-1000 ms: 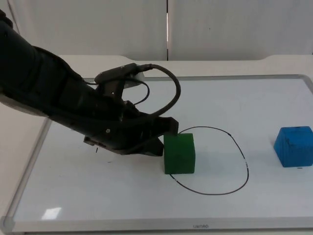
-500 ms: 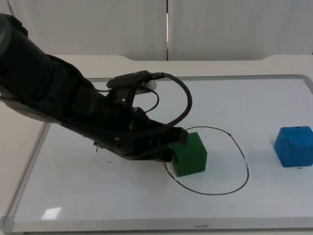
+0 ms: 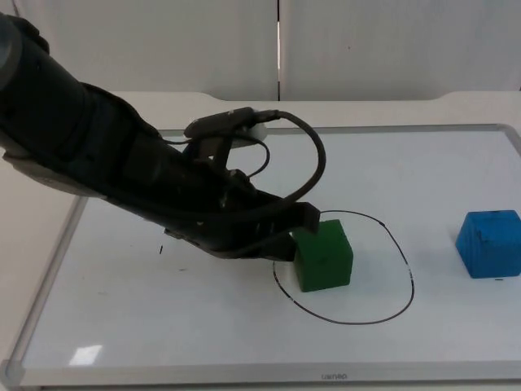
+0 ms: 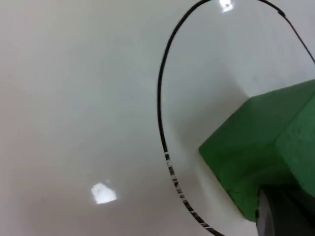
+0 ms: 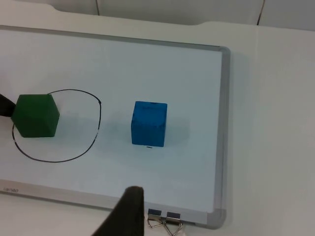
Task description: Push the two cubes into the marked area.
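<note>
I had the left gripper (image 3: 297, 230) low over the whiteboard (image 3: 244, 342), its tip pressed against the left side of the green cube (image 3: 323, 256); its jaws were together. The green cube sat tilted inside the marked area (image 3: 346, 267), a black hand-drawn loop, just within the loop's left edge. In the left wrist view the cube (image 4: 266, 152) lay just beside the line. The blue cube (image 3: 488, 243) stood well apart, outside the loop near the whiteboard's right edge. My right arm waited; its camera looked down on both cubes (image 5: 149, 123) and two binder clips (image 5: 165, 220) at the whiteboard's frame.
</note>
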You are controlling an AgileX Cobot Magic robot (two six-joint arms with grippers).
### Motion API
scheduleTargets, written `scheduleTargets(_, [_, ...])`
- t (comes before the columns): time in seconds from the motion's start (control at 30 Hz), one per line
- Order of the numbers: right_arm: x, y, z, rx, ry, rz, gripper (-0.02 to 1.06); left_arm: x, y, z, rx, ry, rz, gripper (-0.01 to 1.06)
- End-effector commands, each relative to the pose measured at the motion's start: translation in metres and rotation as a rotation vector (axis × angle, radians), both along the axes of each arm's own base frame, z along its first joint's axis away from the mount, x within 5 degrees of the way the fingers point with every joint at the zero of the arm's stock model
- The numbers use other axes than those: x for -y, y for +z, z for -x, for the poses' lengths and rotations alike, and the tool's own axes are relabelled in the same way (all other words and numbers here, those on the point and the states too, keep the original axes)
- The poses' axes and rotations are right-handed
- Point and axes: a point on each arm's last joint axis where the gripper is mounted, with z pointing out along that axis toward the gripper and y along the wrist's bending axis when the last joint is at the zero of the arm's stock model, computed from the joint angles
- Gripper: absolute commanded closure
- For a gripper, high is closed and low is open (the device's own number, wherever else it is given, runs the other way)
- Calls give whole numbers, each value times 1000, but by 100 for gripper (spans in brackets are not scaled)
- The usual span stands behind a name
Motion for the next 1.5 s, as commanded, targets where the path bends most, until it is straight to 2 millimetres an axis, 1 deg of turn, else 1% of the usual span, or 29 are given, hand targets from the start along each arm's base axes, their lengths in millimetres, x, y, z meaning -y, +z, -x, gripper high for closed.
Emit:
scheduleTargets(0.0, [0,-2,-1,-2,-4,1,-1,4,2,-1,3,-8,20,105])
scheduleTargets(0.17, [0,-2,-1,-2,-4,1,-1,2,6,-3,18,2,14,105])
scheduleTargets(0.23, [0,-2,-1,-2,-4,1,-1,0,16,-4,56,12,-2,105])
scheduleTargets(0.27, [0,-2,-1,-2,-4,1,-1,-3,25,-6,102,15,-38,105])
scheduleTargets(0.3, [0,-2,-1,-2,-4,1,-1,-3,25,-6,102,15,-38,105])
scheduleTargets(0.4, [0,-2,-1,-2,-4,1,-1,-6,57,-5,194,10,-30,105])
scheduleTargets(0.47, [0,-2,-1,-2,-4,1,-1,-8,86,-1,266,1,-1,105])
scheduleTargets(0.5, [0,-2,-1,-2,-4,1,-1,-8,86,-1,266,1,-1,105])
scheduleTargets(0.57, [0,-2,-1,-2,-4,1,-1,-11,117,7,333,-7,29,105])
scheduleTargets(0.63, [0,-2,-1,-2,-4,1,-1,-17,152,19,417,-26,52,105])
scheduleTargets(0.67, [0,-2,-1,-2,-4,1,-1,-17,152,19,417,-26,52,105])
scheduleTargets(0.73, [0,-2,-1,-2,-4,1,-1,-26,184,34,497,-33,63,105])
scheduleTargets(0.8, [0,-2,-1,-2,-4,1,-1,-38,218,54,576,-20,88,105])
scheduleTargets(0.83, [0,-2,-1,-2,-4,1,-1,-38,218,54,576,-20,88,105])
scheduleTargets(0.87, [0,-2,-1,-2,-4,1,-1,-44,230,63,610,-32,86,105])
scheduleTargets(0.9, [0,-2,-1,-2,-4,1,-1,-54,251,81,666,-33,90,105])
scheduleTargets(0.93, [0,-2,-1,-2,-4,1,-1,-58,257,88,682,-35,91,105])
scheduleTargets(1.0, [0,-2,-1,-2,-4,1,-1,-72,276,110,730,-35,86,105])
scheduleTargets(1.03, [0,-2,-1,-2,-4,1,-1,-72,276,110,730,-35,86,105])
scheduleTargets(1.1, [0,-2,-1,-2,-4,1,-1,-87,291,134,762,-24,79,105])
scheduleTargets(1.13, [0,-2,-1,-2,-4,1,-1,-93,295,144,772,-27,60,105])
scheduleTargets(1.17, [0,-2,-1,-2,-4,1,-1,-105,301,160,795,-15,34,105])
scheduleTargets(1.2, [0,-2,-1,-2,-4,1,-1,-108,302,165,799,-10,25,105])
scheduleTargets(1.23, [0,-2,-1,-2,-4,1,-1,-108,302,165,799,-10,25,105])
scheduleTargets(1.3, [0,-2,-1,-3,-6,-4,-1,-125,305,186,790,27,-12,105])
scheduleTargets(1.37, [0,-2,-1,-3,-6,-4,-1,-136,299,202,753,47,-31,105])
scheduleTargets(1.43, [0,-2,-1,-3,-6,-4,-1,-137,297,204,745,45,-40,105])
scheduleTargets(1.47, [0,-2,-1,-3,-6,-4,-1,-141,292,212,729,39,-47,105])
